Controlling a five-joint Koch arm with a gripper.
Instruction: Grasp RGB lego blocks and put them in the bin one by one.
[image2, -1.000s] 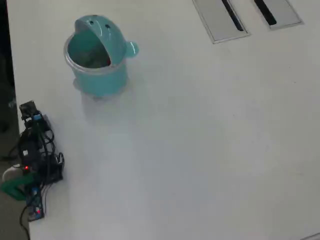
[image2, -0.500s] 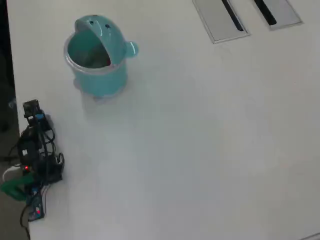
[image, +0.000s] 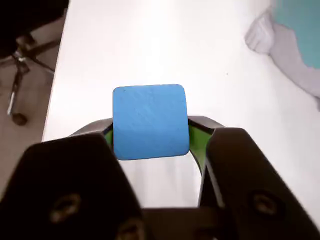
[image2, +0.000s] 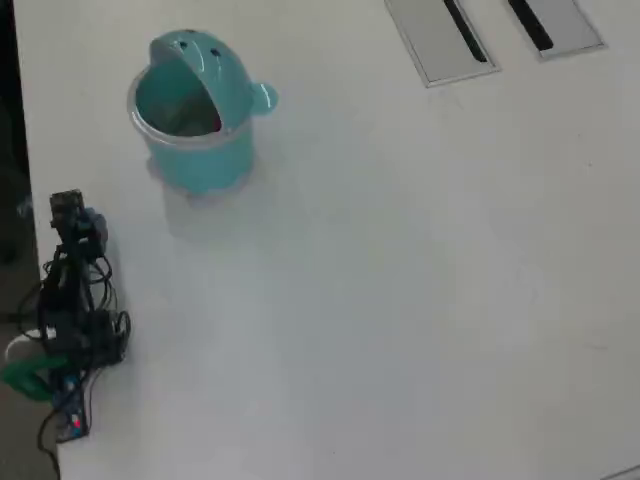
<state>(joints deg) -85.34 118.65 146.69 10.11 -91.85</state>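
In the wrist view a blue lego block (image: 149, 121) sits squarely between my gripper's (image: 150, 134) green-lined fingers (image: 195, 137), held above the white table. The gripper is shut on it. The teal bin (image: 301, 31) shows only as a blurred edge at the top right of that view. In the overhead view the bin (image2: 195, 112) stands upright at the upper left with its domed lid tipped back and its mouth open. My gripper (image2: 72, 213) hangs near the table's left edge, below and left of the bin and apart from it. No other block shows.
Two flat grey plates with black slots (image2: 440, 38) (image2: 552, 22) lie at the top right of the overhead view. The arm's base and cables (image2: 65, 345) sit at the table's left edge (image2: 30, 180). A chair base (image: 20, 60) stands beyond that edge.
In the overhead view the gripper has moved a little up along the left edge toward the bin, the arm stretching out. The bin has not moved.
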